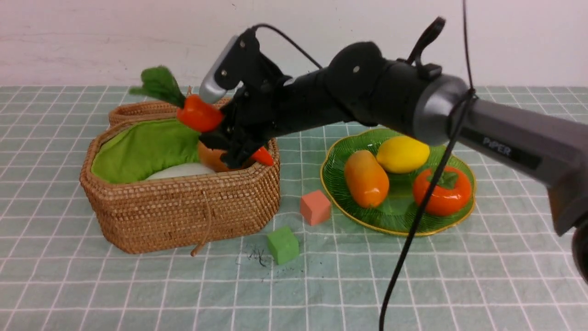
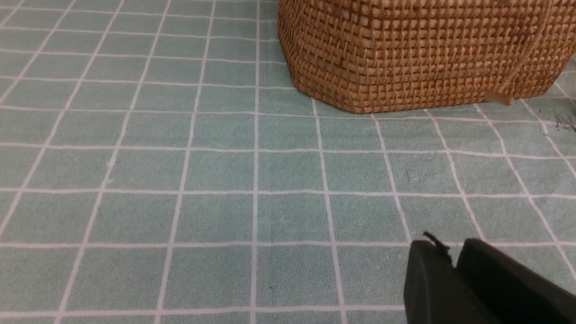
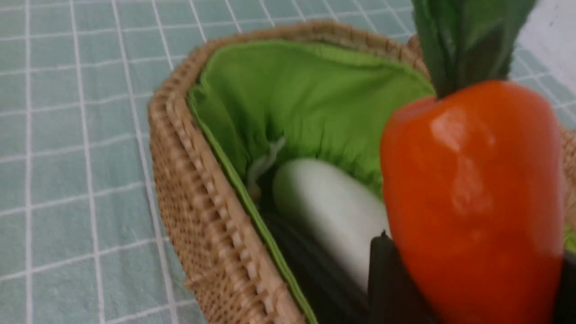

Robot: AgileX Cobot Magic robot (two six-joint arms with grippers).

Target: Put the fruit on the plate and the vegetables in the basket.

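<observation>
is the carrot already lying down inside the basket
No, the carrot is gripped in the right hand above the basket, where the white radish lies.

Pink cube (image 1: 315,207) & green cube (image 1: 283,244) on checked cloth (image 1: 138,289), apart.

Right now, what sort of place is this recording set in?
Probably a lab tabletop staged for a sorting demo: a checked green tablecloth against a plain white wall, with toy produce in a wicker basket and on a glass plate.
</observation>
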